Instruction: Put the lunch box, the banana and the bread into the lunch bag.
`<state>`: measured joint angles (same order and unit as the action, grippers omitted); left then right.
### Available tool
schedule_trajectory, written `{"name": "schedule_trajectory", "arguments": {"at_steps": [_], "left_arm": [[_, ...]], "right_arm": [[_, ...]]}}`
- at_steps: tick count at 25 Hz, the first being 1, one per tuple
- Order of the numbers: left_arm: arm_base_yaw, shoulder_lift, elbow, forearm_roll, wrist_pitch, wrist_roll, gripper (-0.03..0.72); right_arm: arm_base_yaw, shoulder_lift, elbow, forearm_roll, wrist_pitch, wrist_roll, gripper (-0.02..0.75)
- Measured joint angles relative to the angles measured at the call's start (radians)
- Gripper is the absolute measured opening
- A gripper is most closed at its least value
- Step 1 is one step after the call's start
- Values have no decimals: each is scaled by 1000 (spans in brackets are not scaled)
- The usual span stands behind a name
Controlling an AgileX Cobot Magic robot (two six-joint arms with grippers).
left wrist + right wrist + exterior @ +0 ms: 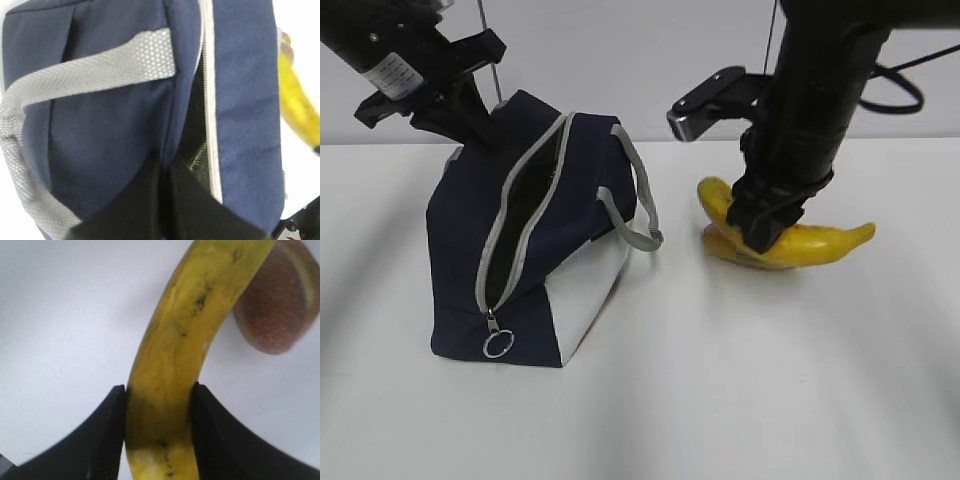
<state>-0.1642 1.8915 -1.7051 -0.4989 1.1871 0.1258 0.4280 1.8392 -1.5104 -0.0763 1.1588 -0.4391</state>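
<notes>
The navy lunch bag stands on the white table with its zipper open; it fills the left wrist view. My left gripper is shut on the bag's fabric edge beside the opening, at its far top. The yellow banana is held up off the table to the right. My right gripper is shut on the banana, both fingers pressed to its sides. The bread lies just behind the banana; only a reddish sliver shows in the exterior view. The lunch box is out of view.
The bag's grey handles hang over its right side and the ring pull hangs at the front. The bag's dark opening shows a bit of lining. The banana's edge shows at right in the left wrist view.
</notes>
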Motion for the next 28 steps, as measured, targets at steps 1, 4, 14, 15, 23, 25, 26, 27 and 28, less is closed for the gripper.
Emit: {"name": "schedule_trajectory", "arguments": {"at_steps": [1, 4, 14, 15, 23, 25, 26, 27, 28], "left_arm": [[0, 0, 0, -1, 0, 0, -3], [0, 0, 0, -3, 1, 0, -3], [0, 0, 0, -12, 2, 0, -3], [0, 0, 0, -13, 2, 0, -3], [24, 0, 0, -45, 9, 0, -3], [33, 0, 0, -55, 11, 0, -3], [35, 0, 0, -57, 13, 0, -3], [36, 0, 0, -57, 13, 0, -3], [36, 0, 0, -58, 14, 0, -3]], "right_arm": [[0, -29, 0, -22, 6, 12, 282], [0, -108, 0, -43, 17, 48, 282], [0, -149, -142, 464, 34, 81, 283], [0, -141, -151, 519, 32, 81, 283], [0, -7, -165, 807, -16, 104, 288], [0, 23, -167, 851, -36, 108, 290], [0, 40, -169, 875, -50, 113, 290], [0, 58, -177, 896, -61, 121, 290], [0, 74, -185, 917, -66, 137, 290]]}}
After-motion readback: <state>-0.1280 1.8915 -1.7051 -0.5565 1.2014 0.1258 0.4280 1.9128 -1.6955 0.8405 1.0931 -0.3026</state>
